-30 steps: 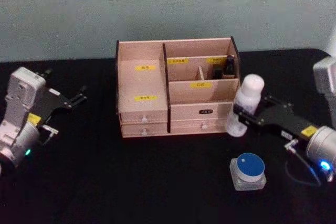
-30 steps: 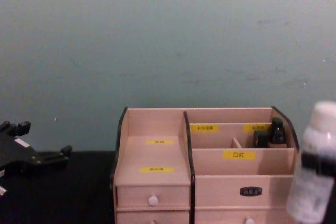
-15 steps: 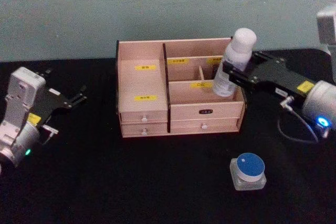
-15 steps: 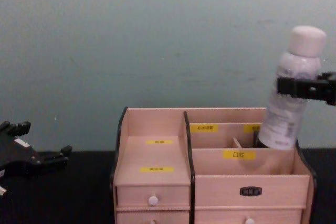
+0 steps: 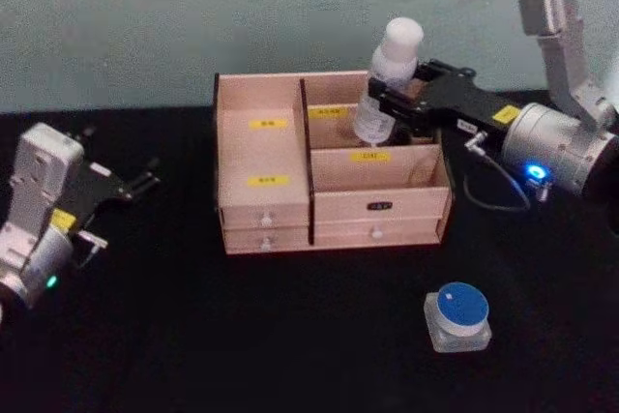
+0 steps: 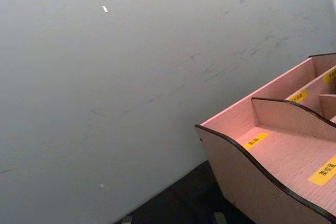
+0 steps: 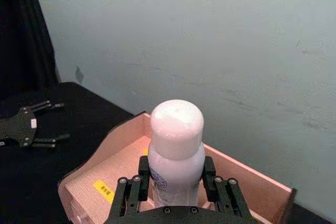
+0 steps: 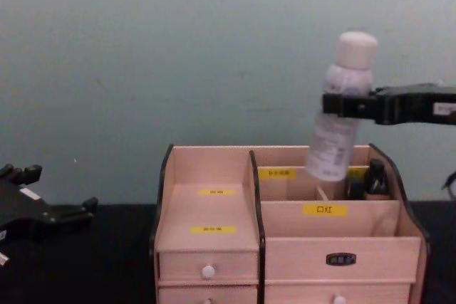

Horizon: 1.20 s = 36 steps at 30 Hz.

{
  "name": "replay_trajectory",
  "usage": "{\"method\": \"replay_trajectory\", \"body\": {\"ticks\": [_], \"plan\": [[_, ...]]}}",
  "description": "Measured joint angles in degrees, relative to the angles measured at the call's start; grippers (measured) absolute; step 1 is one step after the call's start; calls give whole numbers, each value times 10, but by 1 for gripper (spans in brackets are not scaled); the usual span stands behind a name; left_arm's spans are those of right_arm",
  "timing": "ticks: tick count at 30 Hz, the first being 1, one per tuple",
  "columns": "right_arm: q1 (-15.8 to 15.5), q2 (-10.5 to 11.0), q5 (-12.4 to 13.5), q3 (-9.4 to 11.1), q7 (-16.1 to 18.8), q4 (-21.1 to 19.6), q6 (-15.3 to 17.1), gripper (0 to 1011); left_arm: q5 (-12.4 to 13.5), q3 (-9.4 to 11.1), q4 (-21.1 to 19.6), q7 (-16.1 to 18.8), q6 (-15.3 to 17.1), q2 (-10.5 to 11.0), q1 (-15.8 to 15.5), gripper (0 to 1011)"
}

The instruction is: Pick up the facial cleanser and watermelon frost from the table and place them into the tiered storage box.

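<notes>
Black bench, plain grey-green wall behind it. Tiered storage box sits mid-bench, back close to the wall.

Box contents: small dark items in the rear right compartment, can't make out what they are. Other open compartments look bare. White-knobbed drawers along the box front are closed. Yellow labels on the tiers.

Right pincer is above the box's rear tier, clamped on the middle of the white-capped bottle, one finger each side. Bottle is tilted, cap leaning toward the box's right end, base over the rear middle compartment. Can't tell whether the base is below the rim.

Blue-lidded jar stands on the bench in front of the box's right end, well apart from it.

Left pincer is low over the bench, well left of the box, fingers spread, holding nothing.
</notes>
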Motion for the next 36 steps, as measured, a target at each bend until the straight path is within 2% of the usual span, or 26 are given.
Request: {"method": "replay_trajectory", "body": {"ticks": [6,19,36], "plan": [[30,-16,-4,-20,11,47,-1,604,0,0,0,0,0,0,0,1001],[72,-36,-9,-43,19,103,8,604,0,0,0,0,0,0,0,1001],[99,-58,-23,-55,23,149,-2,604,0,0,0,0,0,0,0,1001]]}}
